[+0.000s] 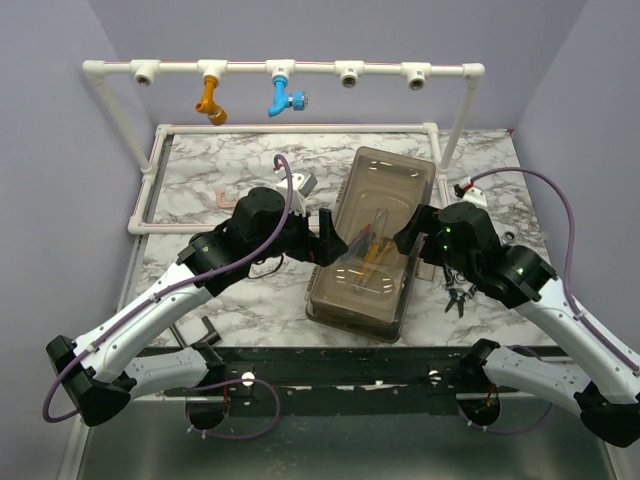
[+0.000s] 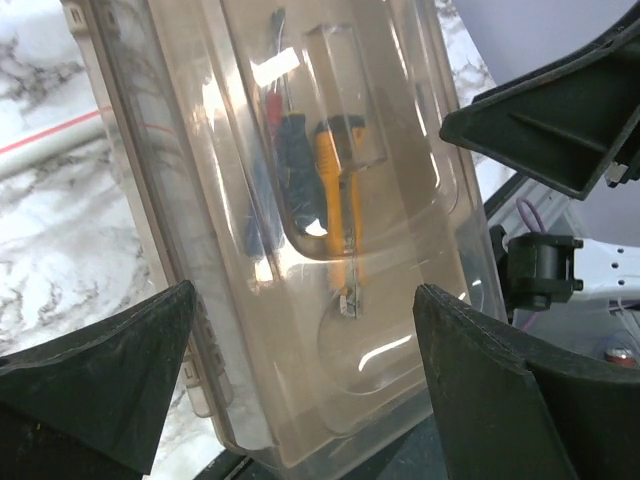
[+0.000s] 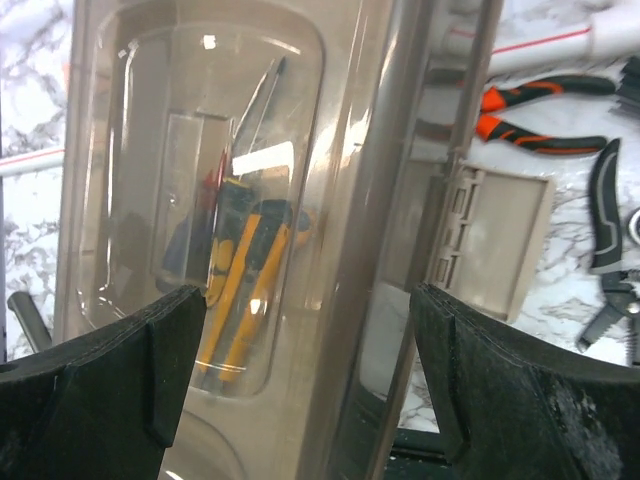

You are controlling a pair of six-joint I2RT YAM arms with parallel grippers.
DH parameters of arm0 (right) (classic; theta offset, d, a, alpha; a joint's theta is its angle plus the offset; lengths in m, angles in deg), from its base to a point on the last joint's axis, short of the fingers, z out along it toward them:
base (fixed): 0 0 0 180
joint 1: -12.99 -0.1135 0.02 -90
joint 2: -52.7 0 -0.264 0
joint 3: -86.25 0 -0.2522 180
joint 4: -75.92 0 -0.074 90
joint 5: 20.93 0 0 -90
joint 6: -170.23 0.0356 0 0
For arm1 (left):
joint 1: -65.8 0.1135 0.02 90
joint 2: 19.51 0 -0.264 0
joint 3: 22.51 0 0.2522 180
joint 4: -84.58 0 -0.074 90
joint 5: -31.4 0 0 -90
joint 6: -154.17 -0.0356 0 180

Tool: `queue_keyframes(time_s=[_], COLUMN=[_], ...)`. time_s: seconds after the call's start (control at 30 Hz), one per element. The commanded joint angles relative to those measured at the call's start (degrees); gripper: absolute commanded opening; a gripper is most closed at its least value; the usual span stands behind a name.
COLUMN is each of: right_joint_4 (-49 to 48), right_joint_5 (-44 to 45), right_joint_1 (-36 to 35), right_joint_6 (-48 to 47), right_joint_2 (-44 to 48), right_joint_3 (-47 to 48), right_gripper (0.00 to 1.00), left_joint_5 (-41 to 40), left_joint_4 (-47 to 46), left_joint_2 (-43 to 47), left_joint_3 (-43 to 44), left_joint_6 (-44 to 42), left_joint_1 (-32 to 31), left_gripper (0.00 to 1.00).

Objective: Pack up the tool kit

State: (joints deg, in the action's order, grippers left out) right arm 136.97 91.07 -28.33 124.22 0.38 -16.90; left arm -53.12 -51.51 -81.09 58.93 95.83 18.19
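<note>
Nearest me, the two arms reach in from the near edge of the marble table (image 1: 200, 170). The left gripper (image 2: 305, 300) stands wide open, its black fingers (image 2: 110, 380) spread at the left long side of the toolbox (image 1: 385, 190). It grips nothing, and I cannot tell whether either pad touches the plastic. The right gripper (image 3: 308, 295) is just as wide and straddles the box's right long edge with nothing clamped. I cannot make out any contact there either.

The toolbox lies mid-table between the two grippers, its long axis running away from the arms and tilted a little to the right. Its smoky brown lid (image 2: 330, 150) lies over the base. Through it show yellow-handled tools (image 3: 245, 290) beside a dark blue-and-black handle (image 2: 298, 165). A beige latch (image 3: 490, 235) sticks out from the right side.

Just right of the box lie orange-handled pliers (image 3: 540, 110) and a black-handled tool (image 3: 603, 205). At the far end stands a white pipe frame (image 1: 320, 70) carrying an orange fitting (image 1: 210, 100) and a blue fitting (image 1: 285, 98).
</note>
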Motion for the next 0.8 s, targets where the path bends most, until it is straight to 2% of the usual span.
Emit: queue_keyframes(time_s=[0.0,0.2,0.4,0.53,0.6,0.67,0.77], right_joint_4=[-3.73,-10.00,-19.17,-21.43,-20.76,-18.54,-13.16], right_joint_5=[-5.14,-13.36,-23.86,-26.27,-25.15,-22.37,-12.61], right_joint_1=[-0.14,-0.16,-0.19,-0.16,-0.22,-0.13,-0.14], right_joint_6=[1.64,1.45,2.85,3.23,3.05,2.26,0.12], right_joint_2=[-2.17,-5.90,-11.99,-14.25,-14.48,-13.78,-12.19], right_joint_3=[-3.08,-6.56,-8.30,-7.07,-6.06,-4.62,-1.50], right_gripper=[0.90,0.85,0.80,0.79,0.80,0.86,0.91], left_joint_5=[7.35,8.07,7.06,6.41,6.24,6.06,3.96], left_joint_4=[-5.81,-6.66,-2.77,-0.40,0.16,0.53,1.88], left_joint_2=[-0.26,0.51,1.45,1.33,1.12,0.86,0.25], left_joint_3=[-3.32,-5.71,-4.30,-3.13,-2.93,-2.86,-2.38], left_joint_6=[2.20,1.36,-1.69,-2.98,-3.18,-3.32,-3.53], left_joint_1=[2.84,6.42,10.68,13.84,15.31,16.27,16.81], left_gripper=[0.93,0.92,0.92,0.92,0.92,0.92,0.92])
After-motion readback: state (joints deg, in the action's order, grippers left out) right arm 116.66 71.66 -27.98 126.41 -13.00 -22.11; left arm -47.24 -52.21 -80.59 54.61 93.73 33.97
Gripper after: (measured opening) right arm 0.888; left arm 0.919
